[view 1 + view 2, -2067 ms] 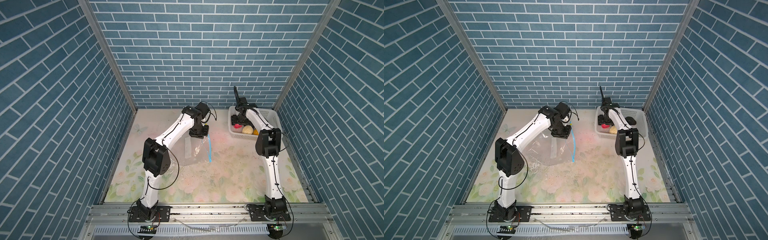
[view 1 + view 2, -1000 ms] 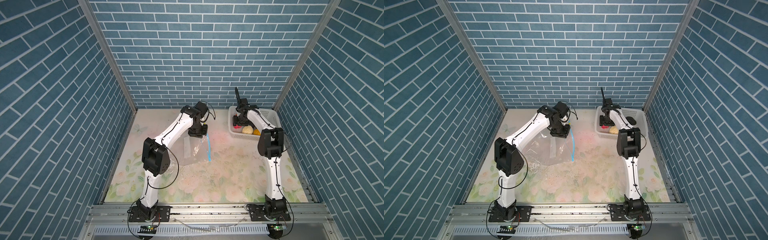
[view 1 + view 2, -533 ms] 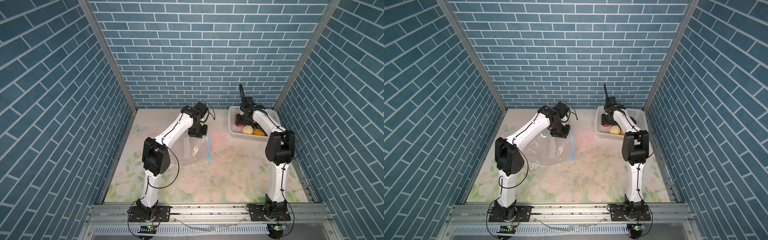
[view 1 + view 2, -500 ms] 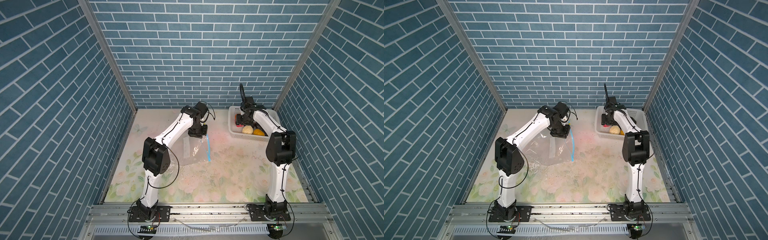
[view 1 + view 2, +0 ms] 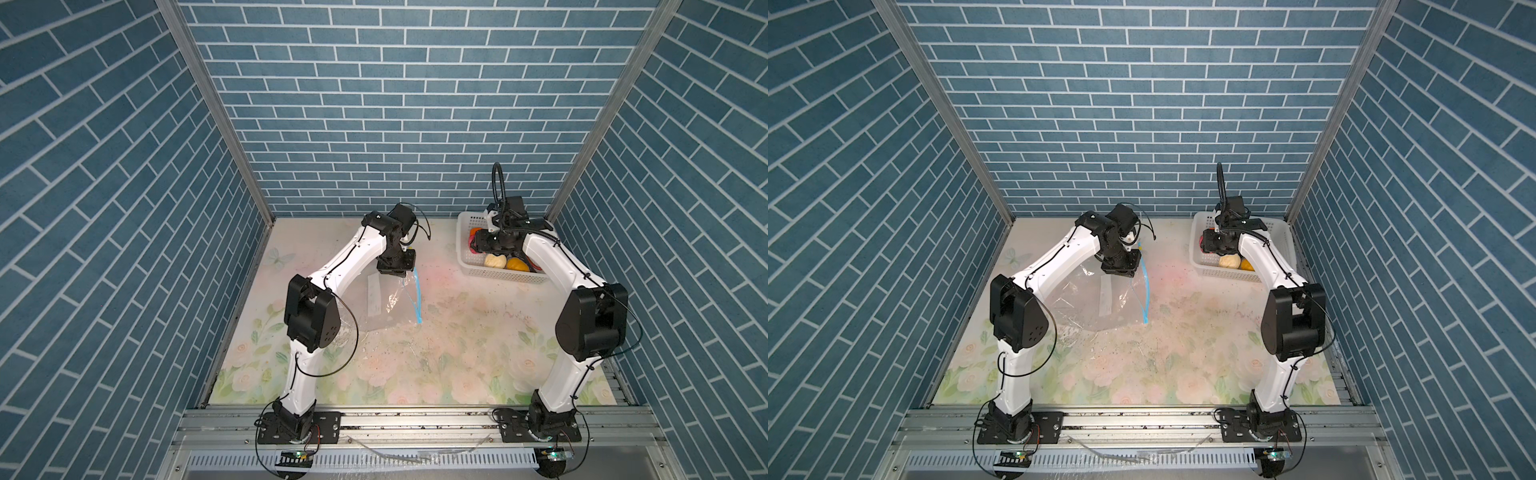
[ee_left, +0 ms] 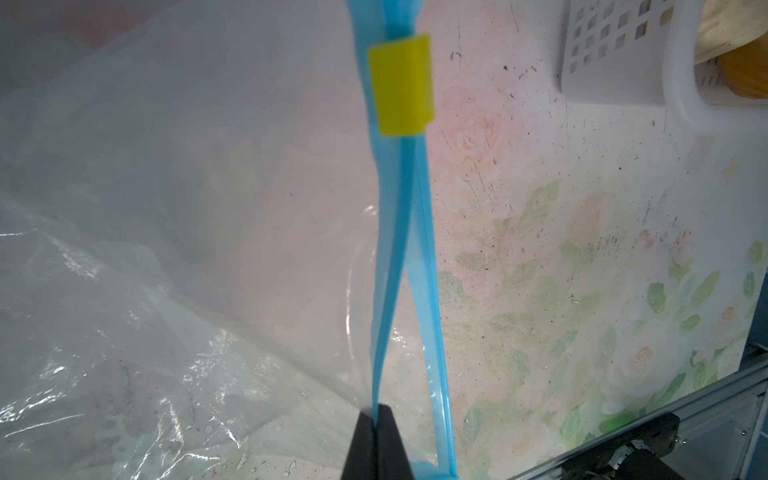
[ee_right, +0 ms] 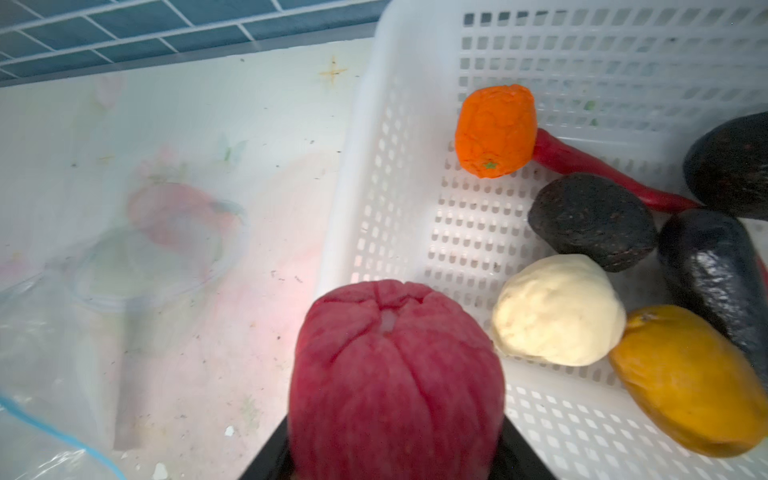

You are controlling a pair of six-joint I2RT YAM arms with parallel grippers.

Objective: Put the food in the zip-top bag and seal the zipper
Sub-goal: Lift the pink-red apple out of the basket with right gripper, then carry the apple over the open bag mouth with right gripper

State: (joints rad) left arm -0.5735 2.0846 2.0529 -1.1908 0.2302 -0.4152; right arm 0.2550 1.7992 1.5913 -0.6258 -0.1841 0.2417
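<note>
Left fingers (image 6: 390, 449) are pressed together on one lip of the zipper (image 6: 384, 291), lifting the mouth of the zip-top bag (image 5: 390, 303) off the bench. Farther back, right fingers (image 7: 517, 461) clamp a pink piece (image 7: 395, 374) over the basket (image 5: 469, 259) corner. The mouth lies to their left, nearer, with the zipper running near-to-far

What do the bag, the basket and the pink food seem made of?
Zip-top bag: thin clear plastic film, glossy; it crinkles and glints. Basket: stiff white moulded plastic, perforated. Pink food: probably soft foam or rubber, matte, creased skin.

White arms (image 5: 349, 259); black joints (image 5: 309, 311); black cables (image 5: 495, 183)
</note>
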